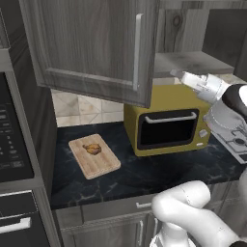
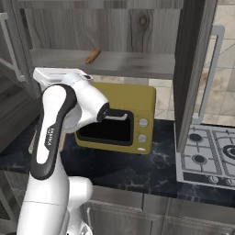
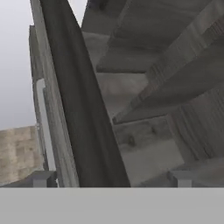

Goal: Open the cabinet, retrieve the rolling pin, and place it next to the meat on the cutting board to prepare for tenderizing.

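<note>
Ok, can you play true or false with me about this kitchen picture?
1. The slender light-wood rolling pin lies on the grey shelf of the dark grey wood-grain wall cabinet. True.
2. The small golden-brown meat sits on the stove. False: it sits on the light wooden cutting board.
3. The cabinet doors are shut. False: they are swung open.
4. The mustard-yellow toaster oven stands on the dark counter. True.
5. The end effector holds the rolling pin. False: the pin lies alone on the shelf.
</note>
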Available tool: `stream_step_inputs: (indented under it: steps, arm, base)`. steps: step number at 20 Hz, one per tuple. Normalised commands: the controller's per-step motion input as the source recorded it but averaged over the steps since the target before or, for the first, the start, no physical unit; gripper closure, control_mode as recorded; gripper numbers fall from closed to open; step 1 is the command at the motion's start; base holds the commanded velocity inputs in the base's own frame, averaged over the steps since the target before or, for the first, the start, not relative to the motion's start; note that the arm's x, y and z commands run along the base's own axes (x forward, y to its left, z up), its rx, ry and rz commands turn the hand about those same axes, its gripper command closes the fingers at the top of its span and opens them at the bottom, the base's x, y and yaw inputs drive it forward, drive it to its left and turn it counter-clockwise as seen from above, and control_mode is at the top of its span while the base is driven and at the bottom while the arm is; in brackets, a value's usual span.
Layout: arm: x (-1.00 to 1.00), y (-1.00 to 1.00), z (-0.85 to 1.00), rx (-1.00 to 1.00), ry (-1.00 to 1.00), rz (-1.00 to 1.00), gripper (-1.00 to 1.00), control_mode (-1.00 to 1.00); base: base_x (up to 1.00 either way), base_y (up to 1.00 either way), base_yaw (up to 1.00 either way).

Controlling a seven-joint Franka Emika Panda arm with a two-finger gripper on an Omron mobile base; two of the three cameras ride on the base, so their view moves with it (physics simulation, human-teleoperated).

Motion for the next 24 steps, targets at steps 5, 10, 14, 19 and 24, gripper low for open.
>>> stream_step_inputs:
  steps: [5,10,14,19,24]
  arm:
    - [0.27,0.47,-0.04,-0.01,0.09,0.2,-1.0,-1.0]
    - [0.09,0.55,-0.04,-0.04,0.06,0.18,-1.0,-1.0]
    - [-0.21,0.73,-0.07,-0.07,0.0,0.19,-1.0,-1.0]
    - [-0.63,0.86,-0.07,-0.09,-0.05,0.17,-1.0,-1.0]
    - [-0.6,0.87,-0.08,-0.11,-0.07,0.14,-1.0,-1.0]
  base:
    - [0.0,0.0,0.0]
    - [0.0,0.0,0.0]
    - [0.0,0.0,0.0]
    - [0.0,0.0,0.0]
    - [0.0,0.0,0.0]
